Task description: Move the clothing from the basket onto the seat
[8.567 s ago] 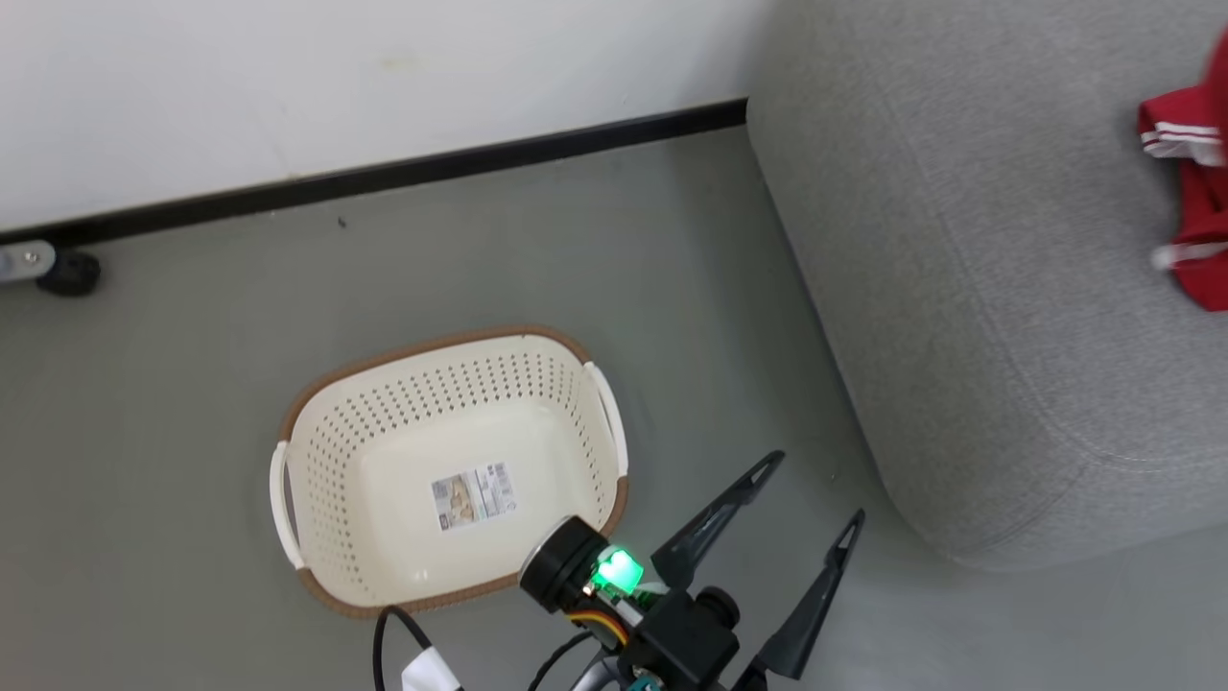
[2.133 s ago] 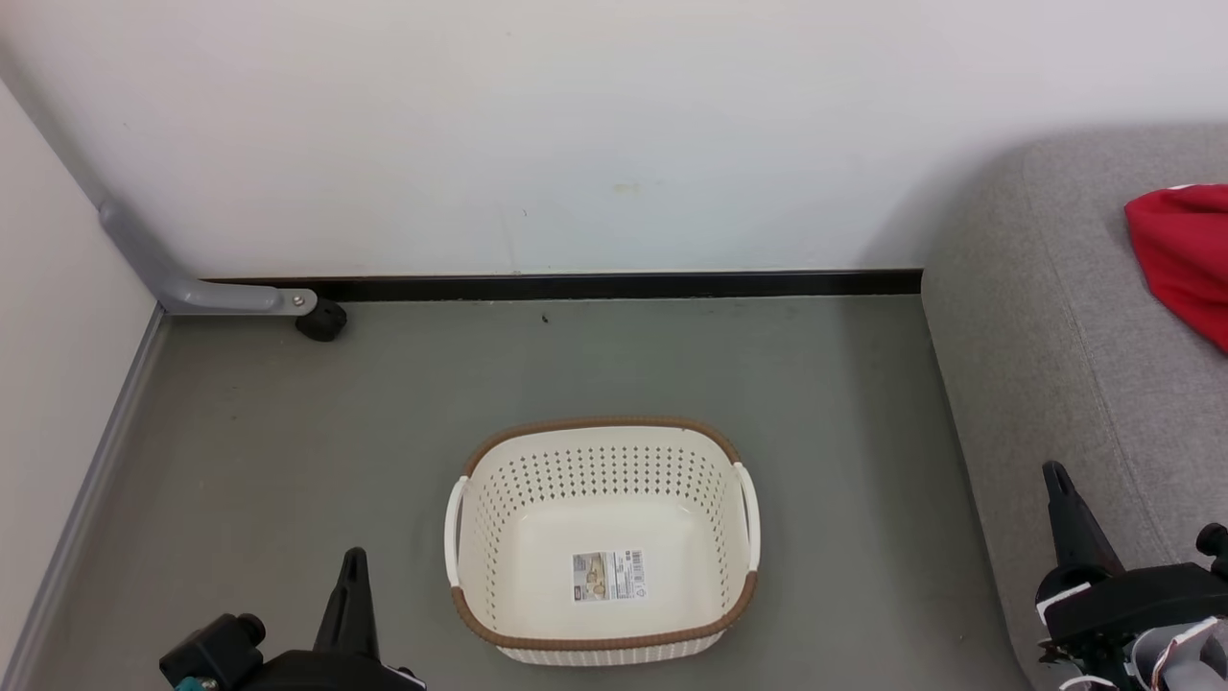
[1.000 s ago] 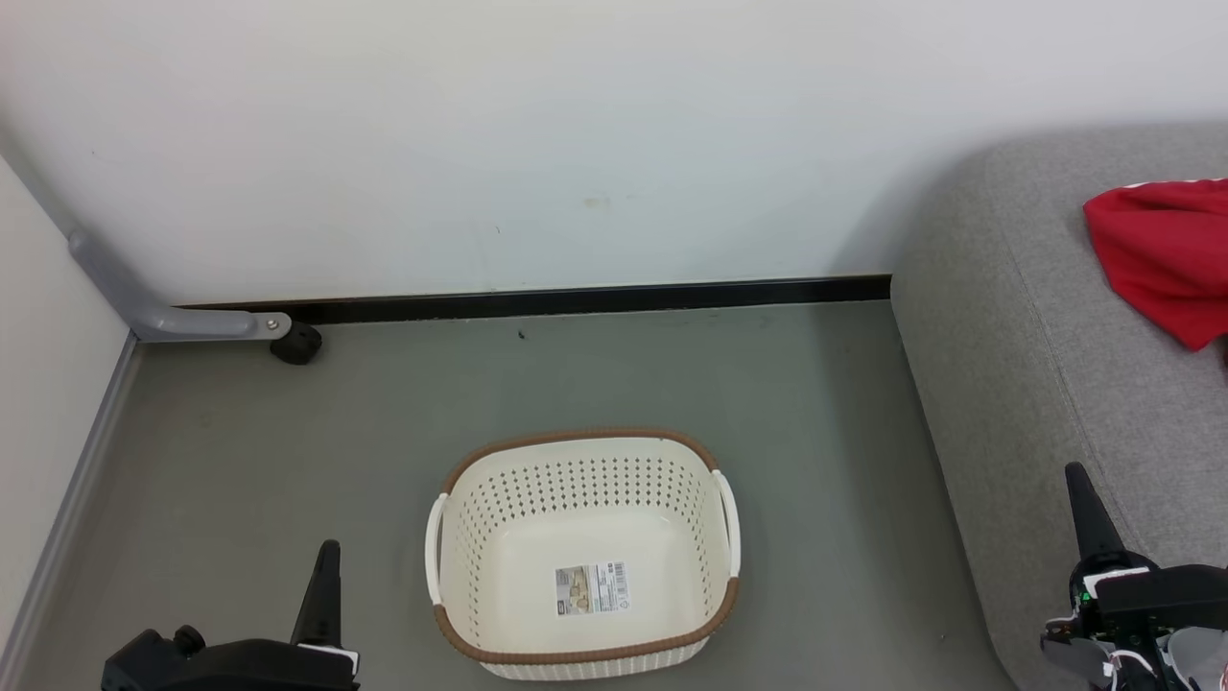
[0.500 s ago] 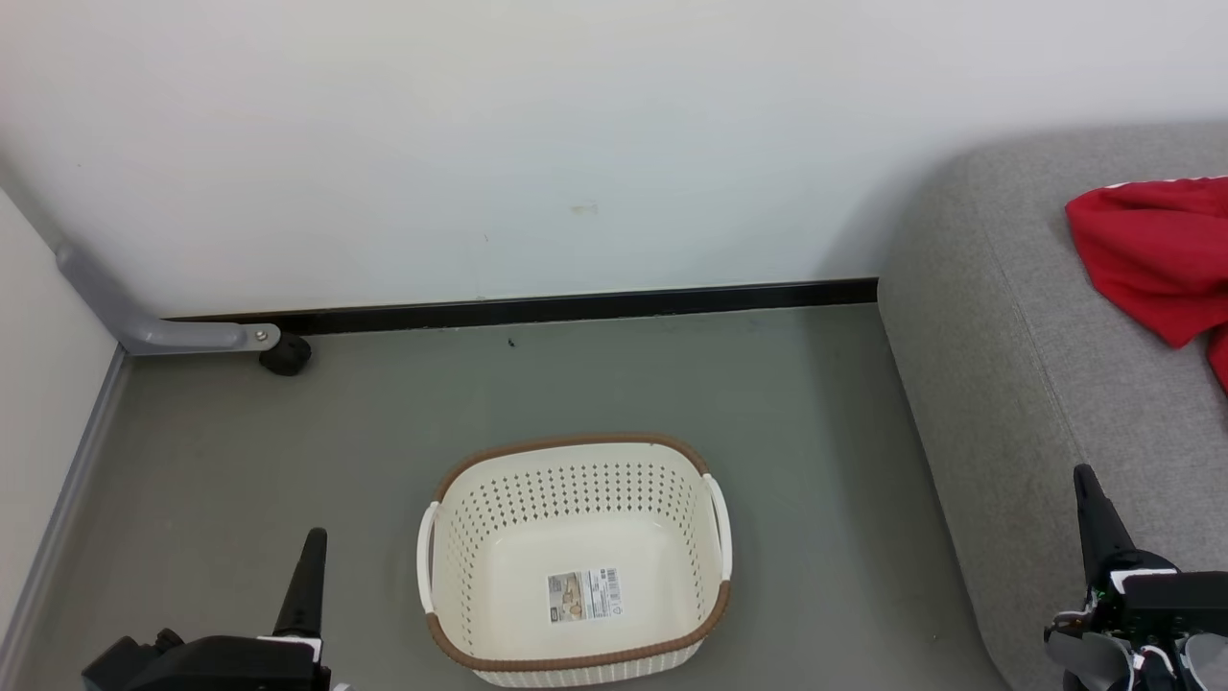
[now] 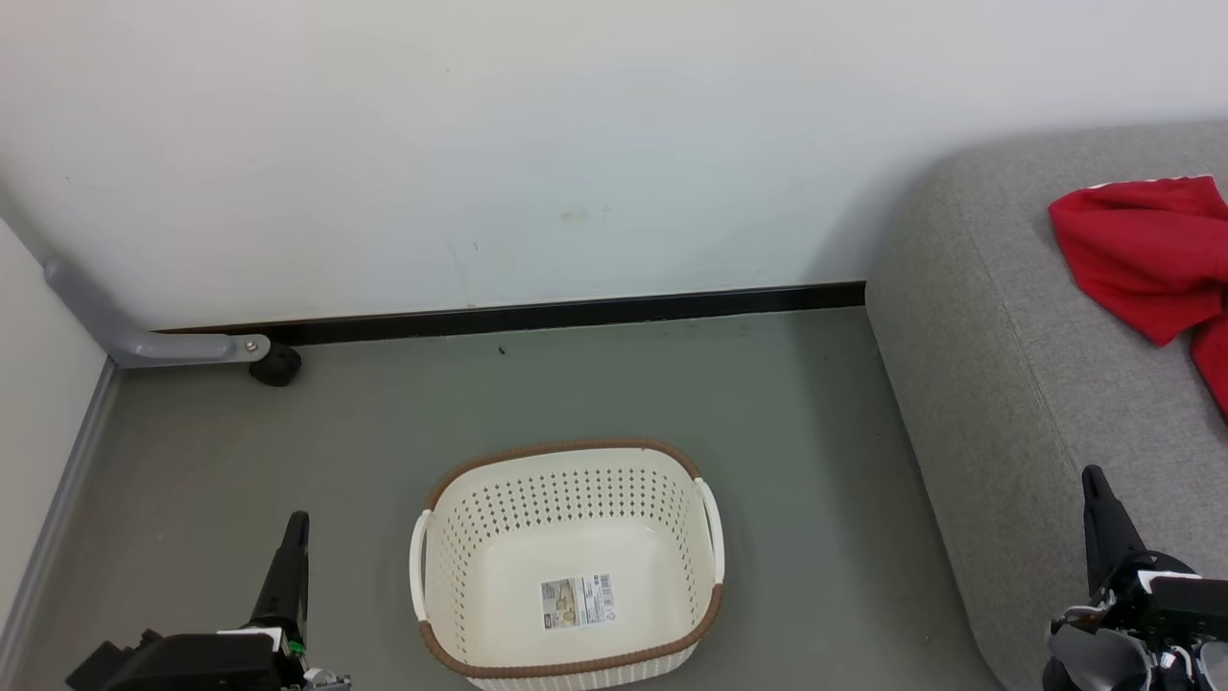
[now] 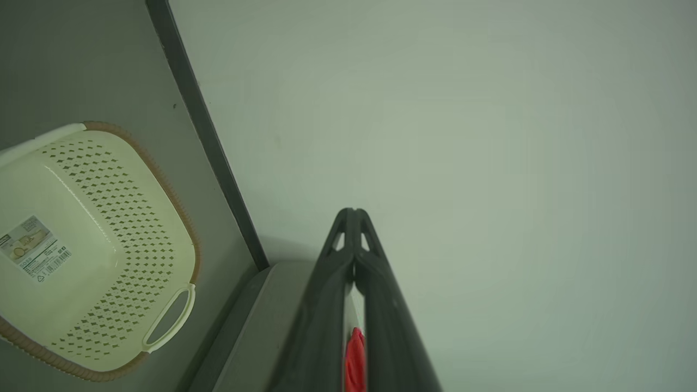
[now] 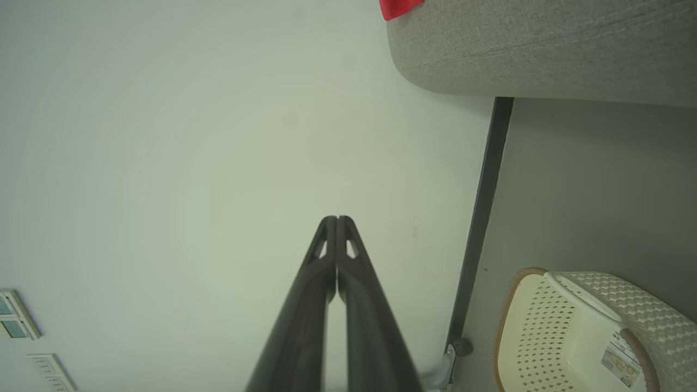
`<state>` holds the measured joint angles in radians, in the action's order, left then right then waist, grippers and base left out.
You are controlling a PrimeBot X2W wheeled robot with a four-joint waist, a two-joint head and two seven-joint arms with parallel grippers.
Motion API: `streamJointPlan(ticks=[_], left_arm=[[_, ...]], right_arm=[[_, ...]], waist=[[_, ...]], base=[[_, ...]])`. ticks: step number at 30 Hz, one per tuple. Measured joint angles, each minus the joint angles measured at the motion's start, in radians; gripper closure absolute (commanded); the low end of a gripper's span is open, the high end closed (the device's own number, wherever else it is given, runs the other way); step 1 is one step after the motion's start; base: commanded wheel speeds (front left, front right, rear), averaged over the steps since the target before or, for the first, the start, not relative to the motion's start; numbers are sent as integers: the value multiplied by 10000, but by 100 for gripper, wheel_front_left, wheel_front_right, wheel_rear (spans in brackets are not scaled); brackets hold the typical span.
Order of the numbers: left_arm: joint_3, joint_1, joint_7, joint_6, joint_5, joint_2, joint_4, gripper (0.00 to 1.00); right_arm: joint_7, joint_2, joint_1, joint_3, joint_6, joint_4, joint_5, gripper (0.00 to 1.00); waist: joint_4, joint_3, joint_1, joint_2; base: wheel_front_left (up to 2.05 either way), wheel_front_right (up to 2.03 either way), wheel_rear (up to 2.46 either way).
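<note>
The cream basket (image 5: 566,447) with a brown rim stands on the floor, holding nothing but a barcode sticker (image 5: 577,603). The red clothing (image 5: 1137,251) lies crumpled on the grey seat (image 5: 998,384) at the right. My left gripper (image 5: 298,520) is shut and holds nothing, low at the basket's left. My right gripper (image 5: 1093,474) is shut and holds nothing, over the seat's near edge. In the left wrist view the shut left gripper (image 6: 353,211) points at the wall, with the basket (image 6: 163,179) to its left. The right wrist view shows the shut right gripper (image 7: 336,219), the basket (image 7: 512,310), the seat (image 7: 544,54) and the clothing (image 7: 397,6).
A white wall with a black baseboard (image 5: 556,312) runs behind the basket. A grey metal leg with a black caster (image 5: 276,366) stands at the left corner, beside a side wall (image 5: 38,403). Grey floor (image 5: 796,461) separates basket and seat. Wall switches (image 7: 16,321) show in the right wrist view.
The head camera has shifted a little, so more of the red clothing and the seat shows. Both grippers stay shut in the lower corners. The basket has not moved on the floor.
</note>
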<state>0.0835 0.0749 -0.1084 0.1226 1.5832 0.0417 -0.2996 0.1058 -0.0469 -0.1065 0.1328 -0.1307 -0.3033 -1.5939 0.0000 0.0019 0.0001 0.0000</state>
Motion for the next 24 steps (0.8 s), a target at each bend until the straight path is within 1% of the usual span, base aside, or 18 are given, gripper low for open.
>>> streamJointPlan(ticks=[24], left_arm=[[10,16,-2,10,176,-10,0,100]], right_arm=[[0,21,30,23,0,10,-4,100]], waist=[[0,0,0,0]], base=[[0,0,0]])
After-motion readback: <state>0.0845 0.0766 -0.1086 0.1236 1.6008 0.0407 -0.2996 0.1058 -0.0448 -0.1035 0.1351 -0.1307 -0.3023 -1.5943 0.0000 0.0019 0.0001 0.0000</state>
